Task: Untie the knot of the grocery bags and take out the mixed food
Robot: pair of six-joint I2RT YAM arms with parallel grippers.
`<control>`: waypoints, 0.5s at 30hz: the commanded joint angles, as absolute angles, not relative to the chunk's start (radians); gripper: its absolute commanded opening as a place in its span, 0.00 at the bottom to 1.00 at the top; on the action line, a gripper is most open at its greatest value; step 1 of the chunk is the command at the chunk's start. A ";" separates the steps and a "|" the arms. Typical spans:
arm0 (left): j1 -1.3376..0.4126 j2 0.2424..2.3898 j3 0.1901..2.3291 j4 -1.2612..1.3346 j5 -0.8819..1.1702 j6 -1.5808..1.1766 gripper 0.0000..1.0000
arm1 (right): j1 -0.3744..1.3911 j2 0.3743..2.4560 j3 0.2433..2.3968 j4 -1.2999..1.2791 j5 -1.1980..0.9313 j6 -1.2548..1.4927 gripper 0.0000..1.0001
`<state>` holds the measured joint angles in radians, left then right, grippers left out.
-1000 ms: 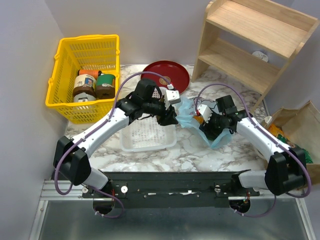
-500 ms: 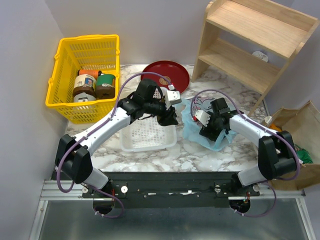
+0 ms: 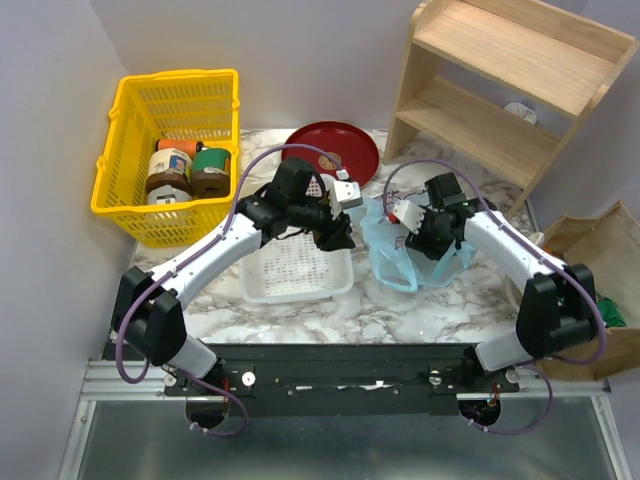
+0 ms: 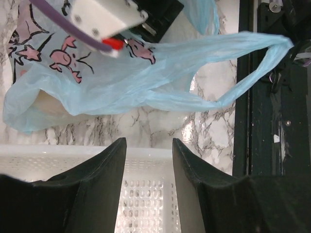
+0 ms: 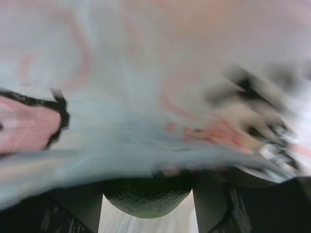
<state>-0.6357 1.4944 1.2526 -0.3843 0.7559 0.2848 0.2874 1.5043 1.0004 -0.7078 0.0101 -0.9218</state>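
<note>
Now working food out of the thin light-blue plastic carrier bag (image 3: 392, 268).

On the marbled desk (image 3: 400, 310), the large brown paper bag (image 3: 600, 250) stands well apart at the right edge. The white perforated plastic tray (image 3: 290, 275) sits in the middle, and the blue bag is slumped just to its right. One bag handle hangs in a free loop, so its knot looks undone. The left claw (image 4: 148, 143) hovers over the tray's right rim with its jaws apart and empty. The right claw (image 3: 412, 238) is pushed into the bag, and in its blurred wrist view the jaws press both sides of a dark green round avocado (image 5: 146, 199), apparently gripping it. Next, I judge, the avocado must be lifted clear without dragging the film along. The left claw could pin the bag down.
</note>
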 commanded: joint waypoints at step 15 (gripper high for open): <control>-0.597 1.343 1.338 -0.443 0.370 0.275 0.79 | 0.288 1.216 1.452 -0.983 -0.782 -0.608 0.41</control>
<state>-0.6060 1.4803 1.3144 -0.4152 0.6132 0.2764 0.2859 1.1675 1.3361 -1.1095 -0.5865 -0.8066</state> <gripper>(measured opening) 0.739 0.680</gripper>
